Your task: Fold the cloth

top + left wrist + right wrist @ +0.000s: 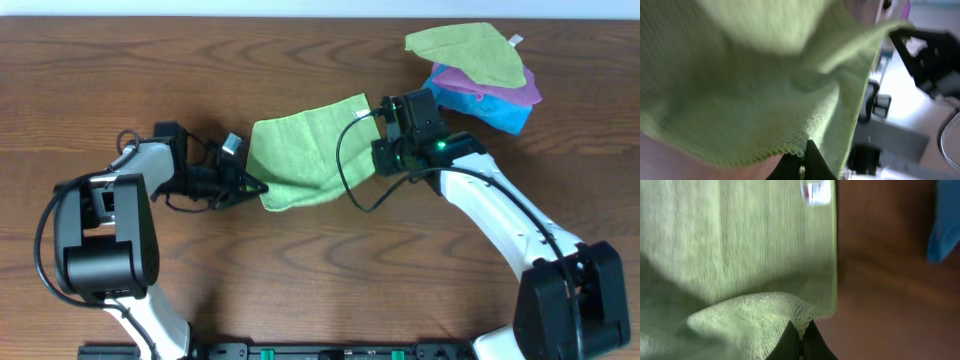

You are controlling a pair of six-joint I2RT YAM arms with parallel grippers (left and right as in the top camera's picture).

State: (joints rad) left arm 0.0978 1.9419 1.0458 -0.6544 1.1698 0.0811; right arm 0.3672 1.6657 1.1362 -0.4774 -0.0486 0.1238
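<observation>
The lime-green cloth [300, 150] hangs stretched between my two grippers over the middle of the table. My left gripper [256, 186] is shut on its lower left corner; in the left wrist view the cloth [750, 85] fills the frame above the closed jaws [802, 162]. My right gripper [378, 152] is shut on the cloth's right edge; in the right wrist view the jaws [801, 335] pinch a bunched corner of the cloth [730, 250], which has a white label [817, 192] at its edge.
A pile of other cloths lies at the back right: a look-alike green cloth [470, 52] on top, a purple one [520, 92] and a bright blue one [495, 110] beneath. The blue cloth also shows in the right wrist view [945, 225].
</observation>
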